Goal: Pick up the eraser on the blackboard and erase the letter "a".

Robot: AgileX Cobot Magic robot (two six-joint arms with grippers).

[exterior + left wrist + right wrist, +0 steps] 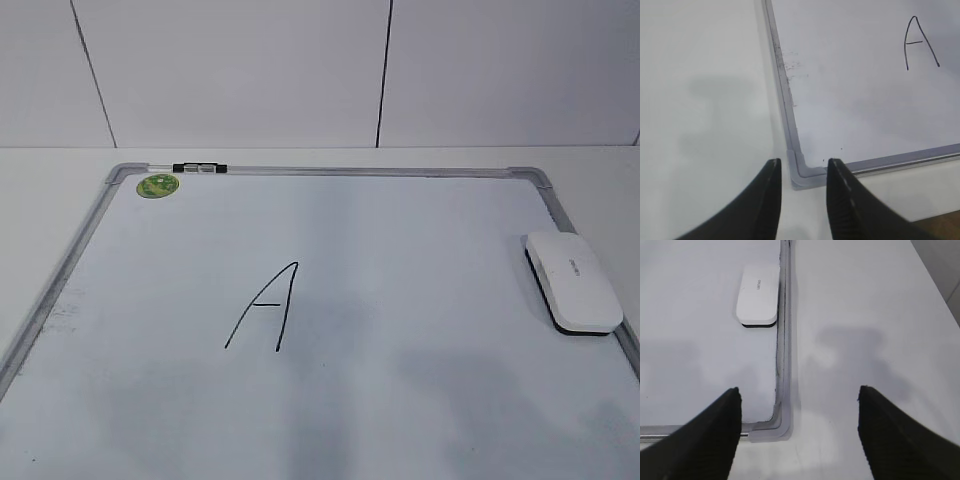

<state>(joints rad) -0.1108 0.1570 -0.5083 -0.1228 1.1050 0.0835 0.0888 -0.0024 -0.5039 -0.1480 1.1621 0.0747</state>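
Right wrist view shows the right gripper (799,412) with its fingers (707,440) spread wide and holding nothing, hovering over the near right corner of the blackboard (690,315). The eraser (758,294) lies well beyond them, flat on the board against its right frame edge. In the exterior view the eraser (572,281) sits at the board's (400,300) right edge, far from the capital "A" (265,306); no lowercase letter can be made out. The left gripper (802,192) hovers over the near left corner, fingers (760,205) moderately apart, empty, above the white surface (700,100).
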